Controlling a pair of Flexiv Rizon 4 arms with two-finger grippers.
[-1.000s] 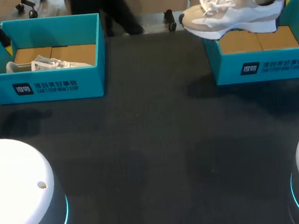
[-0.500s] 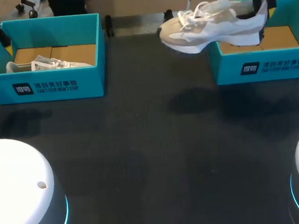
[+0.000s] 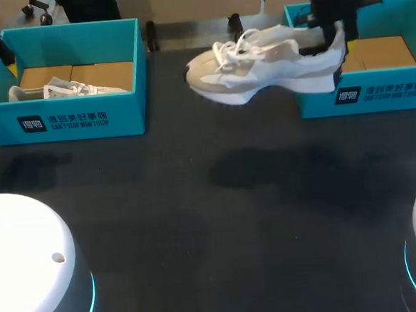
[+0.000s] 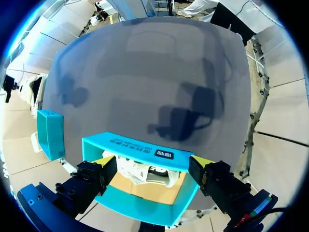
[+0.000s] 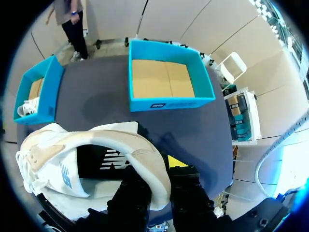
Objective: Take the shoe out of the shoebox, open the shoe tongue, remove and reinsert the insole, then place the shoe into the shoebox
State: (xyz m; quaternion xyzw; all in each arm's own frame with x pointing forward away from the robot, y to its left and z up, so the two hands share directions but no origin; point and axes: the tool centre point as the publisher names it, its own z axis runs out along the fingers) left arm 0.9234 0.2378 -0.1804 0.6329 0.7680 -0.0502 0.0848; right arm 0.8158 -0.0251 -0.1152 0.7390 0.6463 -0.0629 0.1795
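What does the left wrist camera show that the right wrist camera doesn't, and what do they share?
Only the left wrist camera shows the left gripper, open above the left shoebox. Only the right wrist camera shows the right gripper shut on the heel of the beige shoe close up, and the bare cardboard floor of the right shoebox. Both show the table, both shoeboxes and the white shoe in the left one.

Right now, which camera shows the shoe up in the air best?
The head view: the shoe shows whole from the side, toe to heel, hanging over the table from the right gripper. The right wrist view sees it close up from behind the heel, foreshortened. The left wrist view misses it.
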